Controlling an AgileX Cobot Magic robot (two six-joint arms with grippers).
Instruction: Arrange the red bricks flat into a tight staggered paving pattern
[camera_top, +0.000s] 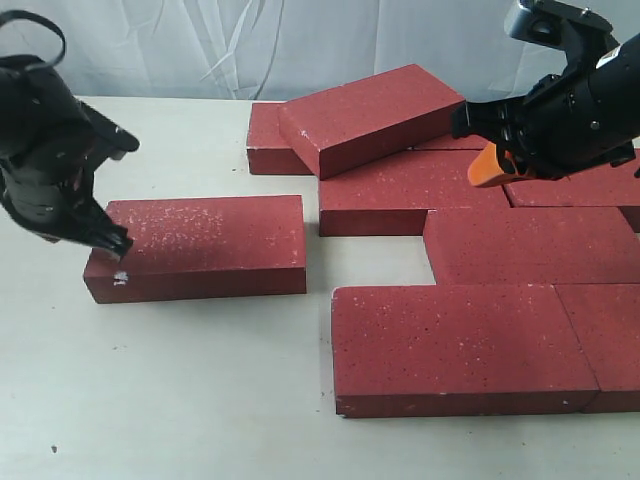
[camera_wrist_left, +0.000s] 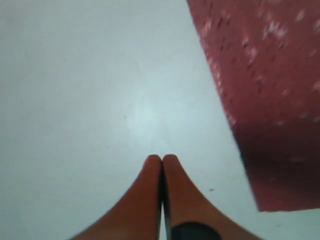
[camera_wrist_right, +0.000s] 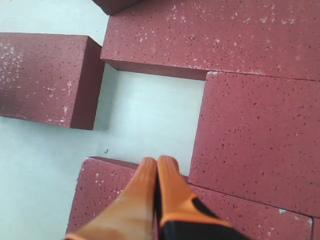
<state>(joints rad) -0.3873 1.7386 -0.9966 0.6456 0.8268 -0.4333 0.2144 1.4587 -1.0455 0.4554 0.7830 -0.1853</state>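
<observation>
One red brick (camera_top: 200, 240) lies flat and alone on the left of the table; it also shows in the left wrist view (camera_wrist_left: 270, 90) and the right wrist view (camera_wrist_right: 45, 77). My left gripper (camera_top: 112, 243) (camera_wrist_left: 161, 159) is shut and empty at that brick's left end, low over the table. On the right, several red bricks lie flat and close together, among them the front brick (camera_top: 460, 345) (camera_wrist_right: 100, 195) and the one behind it (camera_top: 530, 245) (camera_wrist_right: 255, 140). Another brick (camera_top: 370, 115) rests tilted on top of the back ones. My right gripper (camera_top: 485, 170) (camera_wrist_right: 159, 162) hovers over the group, shut and empty.
A bare patch of table (camera_wrist_right: 150, 115) separates the lone brick from the laid group. A further brick (camera_top: 268, 135) lies partly under the tilted one at the back. White cloth (camera_top: 300, 40) hangs behind the table. Pale tabletop (camera_top: 180, 400) spreads along the front left.
</observation>
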